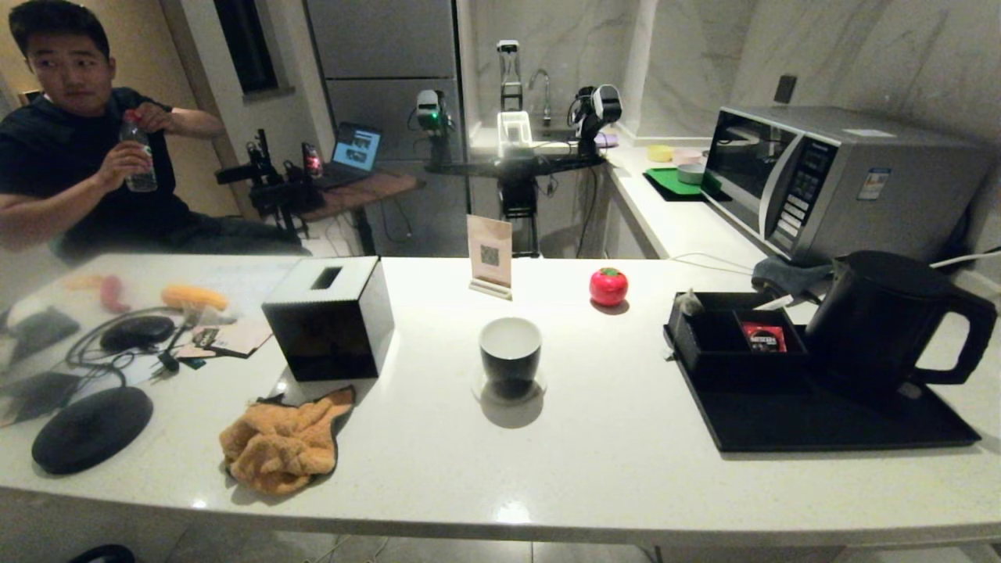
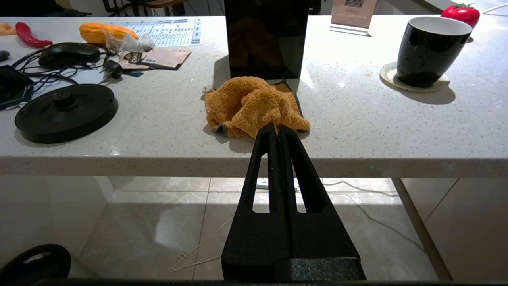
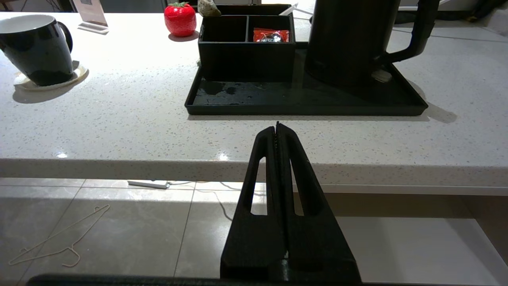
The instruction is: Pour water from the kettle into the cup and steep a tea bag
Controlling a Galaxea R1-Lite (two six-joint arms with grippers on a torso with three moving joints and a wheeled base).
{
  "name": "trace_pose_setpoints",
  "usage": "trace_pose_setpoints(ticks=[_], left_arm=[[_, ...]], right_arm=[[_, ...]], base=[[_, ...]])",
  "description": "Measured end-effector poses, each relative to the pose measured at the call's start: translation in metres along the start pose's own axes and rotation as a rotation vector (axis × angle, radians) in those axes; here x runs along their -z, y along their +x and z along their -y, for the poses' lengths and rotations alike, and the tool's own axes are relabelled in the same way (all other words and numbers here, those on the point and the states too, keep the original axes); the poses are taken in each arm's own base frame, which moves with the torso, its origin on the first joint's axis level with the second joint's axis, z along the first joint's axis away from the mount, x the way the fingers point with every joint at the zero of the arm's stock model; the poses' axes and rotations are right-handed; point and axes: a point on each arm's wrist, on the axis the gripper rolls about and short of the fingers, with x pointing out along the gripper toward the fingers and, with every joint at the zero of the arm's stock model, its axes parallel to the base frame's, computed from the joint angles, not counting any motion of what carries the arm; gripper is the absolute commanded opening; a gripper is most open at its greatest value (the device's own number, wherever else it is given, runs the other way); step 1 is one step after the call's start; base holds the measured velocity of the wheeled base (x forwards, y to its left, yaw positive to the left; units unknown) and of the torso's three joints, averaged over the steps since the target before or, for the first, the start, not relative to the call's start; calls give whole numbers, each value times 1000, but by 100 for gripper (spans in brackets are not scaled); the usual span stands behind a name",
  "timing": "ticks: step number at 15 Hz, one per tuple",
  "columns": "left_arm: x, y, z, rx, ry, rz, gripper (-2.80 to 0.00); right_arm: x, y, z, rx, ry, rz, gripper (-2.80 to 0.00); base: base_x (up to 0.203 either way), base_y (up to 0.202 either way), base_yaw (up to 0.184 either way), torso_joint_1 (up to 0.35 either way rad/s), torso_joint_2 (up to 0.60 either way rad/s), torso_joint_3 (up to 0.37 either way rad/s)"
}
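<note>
The cup, black outside and white inside, stands on a pale coaster mid-table; it also shows as the cup and the cup. The matte black kettle stands upright on a black tray at the right, handle pointing right. The pale tea bag rests on the far left corner of the compartment box; in the right wrist view the tea bag shows at that same corner. A little water shows on the tray. My left gripper and right gripper hang shut and empty before the table's front edge.
An orange cloth lies in front of a black tissue box. The round black kettle base, a mouse and cables sit at the left. A red tomato-shaped object, a sign card, a red packet and a microwave stand further back.
</note>
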Motion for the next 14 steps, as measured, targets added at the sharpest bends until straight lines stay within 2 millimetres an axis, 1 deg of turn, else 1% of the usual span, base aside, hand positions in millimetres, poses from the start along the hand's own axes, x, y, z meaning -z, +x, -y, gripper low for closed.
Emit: trace_pose_setpoints(ticks=[10, 12, 14], left_arm=[[0, 0, 0, 0, 0, 0, -280], [0, 0, 0, 1, -1, 0, -280], [0, 0, 0, 0, 0, 0, -280]], right_arm=[[-1, 1, 0, 6, -33, -11, -280], [-9, 4, 0, 8, -20, -18, -280], [-26, 7, 0, 31, 2, -18, -280]], base=[[0, 0, 0, 0, 0, 0], [0, 0, 0, 0, 0, 0], [0, 0, 0, 0, 0, 0]])
